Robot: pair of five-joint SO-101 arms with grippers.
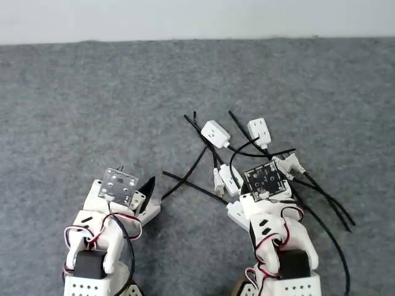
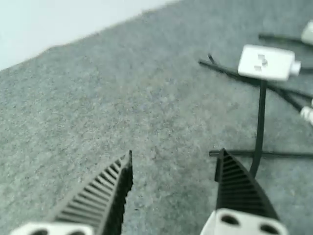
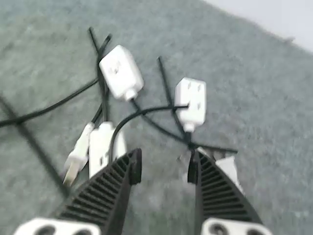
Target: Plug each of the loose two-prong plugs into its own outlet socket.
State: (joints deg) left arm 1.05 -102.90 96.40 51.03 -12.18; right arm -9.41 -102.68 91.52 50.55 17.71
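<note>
1. Carpet (image 1: 74, 92), grey and short-piled, covers the whole work surface; a plain pale wall (image 1: 185, 18) rises along its far edge.
2. The left gripper (image 2: 173, 169) is spread wide and holds nothing, with bare carpet between its ribbed black fingers (image 2: 115, 183).
3. A black cable (image 2: 259, 122) runs away from one left fingertip, and a crossing cable passes just beyond that tip.
4. Well ahead of the left gripper, off to the side nearer the other arm, lies the rounded socket (image 2: 266, 62).
5. The right gripper (image 3: 164, 166) is also parted and grips nothing.
6. The nearest socket (image 3: 103, 144) lies just past one right fingertip, with the loose plug (image 3: 76, 159) close alongside it, prongs pointing back toward the arm.
7. Farther ahead of the right gripper lies the square socket (image 3: 190, 98), apart from the rounded socket, both with their slots facing up.
8. In the high view a second plug (image 1: 290, 163) lies just beside the right gripper, on the side away from the left arm.
9. A fourth socket (image 1: 237, 213) lies back beside the right arm's wrist, on the side toward the left arm.
10. Neither plug sits in a socket.
</note>
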